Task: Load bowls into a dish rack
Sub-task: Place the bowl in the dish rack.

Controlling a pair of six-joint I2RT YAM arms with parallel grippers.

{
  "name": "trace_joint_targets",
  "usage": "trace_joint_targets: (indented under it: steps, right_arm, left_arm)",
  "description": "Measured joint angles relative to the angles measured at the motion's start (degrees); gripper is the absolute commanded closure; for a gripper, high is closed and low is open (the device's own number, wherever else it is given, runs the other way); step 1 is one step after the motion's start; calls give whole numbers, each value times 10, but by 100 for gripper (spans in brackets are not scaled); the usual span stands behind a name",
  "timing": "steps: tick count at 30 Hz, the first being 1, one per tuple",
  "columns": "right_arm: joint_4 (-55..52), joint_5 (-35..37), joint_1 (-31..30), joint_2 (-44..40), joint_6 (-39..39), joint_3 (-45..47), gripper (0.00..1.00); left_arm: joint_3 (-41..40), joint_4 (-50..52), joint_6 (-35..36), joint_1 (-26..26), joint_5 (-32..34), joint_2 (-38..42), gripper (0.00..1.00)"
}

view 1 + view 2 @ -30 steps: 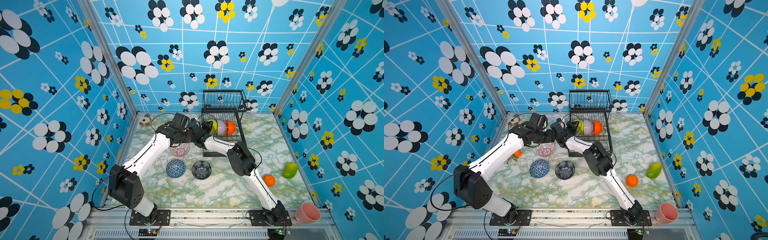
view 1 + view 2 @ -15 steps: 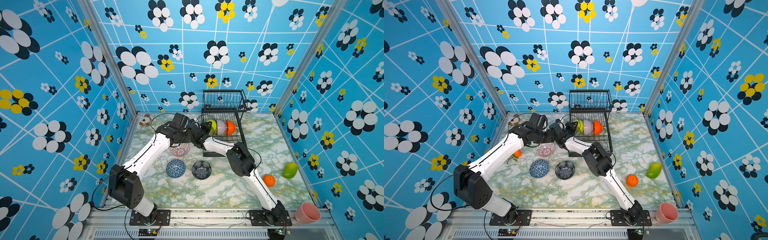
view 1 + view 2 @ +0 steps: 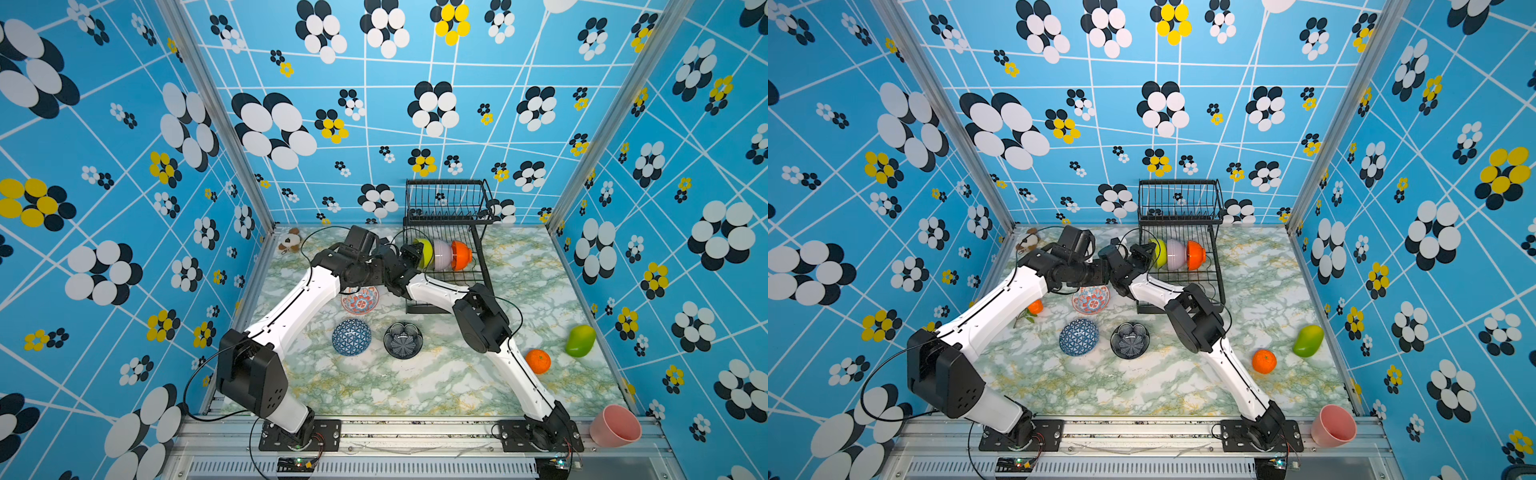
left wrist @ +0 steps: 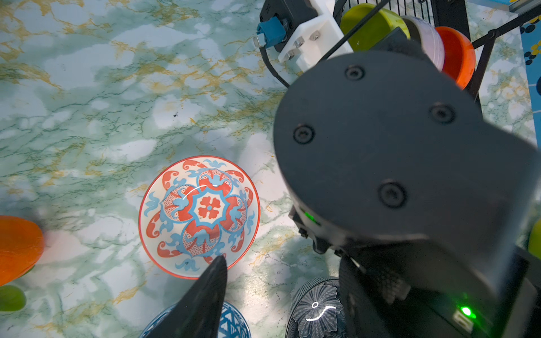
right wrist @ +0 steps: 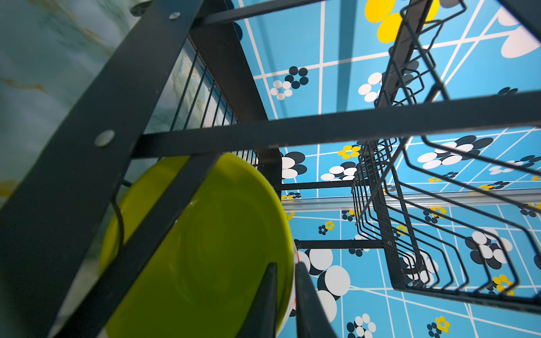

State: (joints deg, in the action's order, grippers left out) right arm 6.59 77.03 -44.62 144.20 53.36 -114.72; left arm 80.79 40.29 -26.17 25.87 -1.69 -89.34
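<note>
A: Where are the bowls found?

B: The lime bowl [image 3: 424,251], lilac bowl [image 3: 442,253] and orange bowl [image 3: 461,255] are stood on edge, side by side, in the lower tray of the rack [image 3: 451,199]. The floral bowl [image 3: 360,298], blue bowl [image 3: 351,336] and black bowl [image 3: 403,340] are set upright on the table [image 3: 415,386].

A: And the claws?

B: The lime bowl's rim is straddled by the right gripper [image 5: 285,264]; whether it is pinched cannot be told. The left gripper [image 4: 281,260] is held spread near the floral bowl, with nothing gripped.

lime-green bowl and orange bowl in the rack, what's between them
The pale lilac bowl stands on edge between the lime-green bowl and the orange bowl in the dish rack, on its lower tray, as both top views show.
</note>
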Motion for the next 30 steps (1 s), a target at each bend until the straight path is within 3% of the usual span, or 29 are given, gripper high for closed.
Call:
trace_joint_targets:
  steps: [30]
  right_arm:
    - [1, 0, -6, -5, -2, 22, 77]
  left_arm:
    - [-6, 8, 0, 0, 0, 3, 37]
